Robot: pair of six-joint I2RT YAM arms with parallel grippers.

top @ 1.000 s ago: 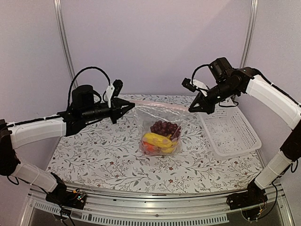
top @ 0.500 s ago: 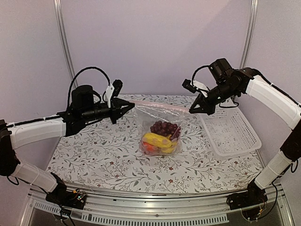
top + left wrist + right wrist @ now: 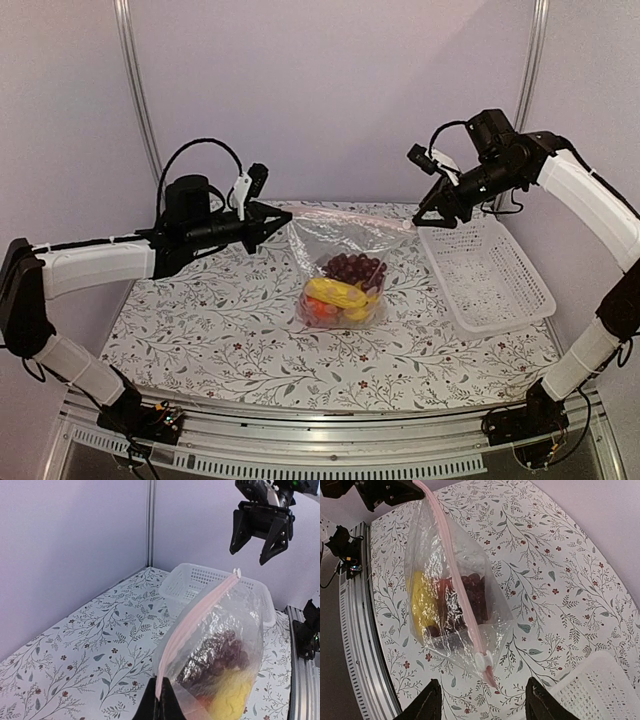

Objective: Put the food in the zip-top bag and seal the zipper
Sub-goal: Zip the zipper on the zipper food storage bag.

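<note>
Top view: zip-top bag (image 3: 340, 262) hangs mid-table (image 3: 200, 320), with grapes (image 3: 352, 267) and banana (image 3: 335, 293) inside. Bare table lies left and near; basket (image 3: 490, 275) sits close on the right. The left arm reaches level, and the left gripper (image 3: 283, 215) is pinched on the bag's left top corner. Right gripper (image 3: 430, 215), jaws spread, sits just off the right end of the zipper (image 3: 345, 217).

Left wrist: zipper runs taut away from the pinch.

Right wrist: slider (image 3: 482, 659) lies beyond the spread fingers (image 3: 427, 702), untouched.

lt: even, soft | shdws: faint | glare: bag (image 3: 235, 605) crinkles (mild) | foc: sharp
</note>
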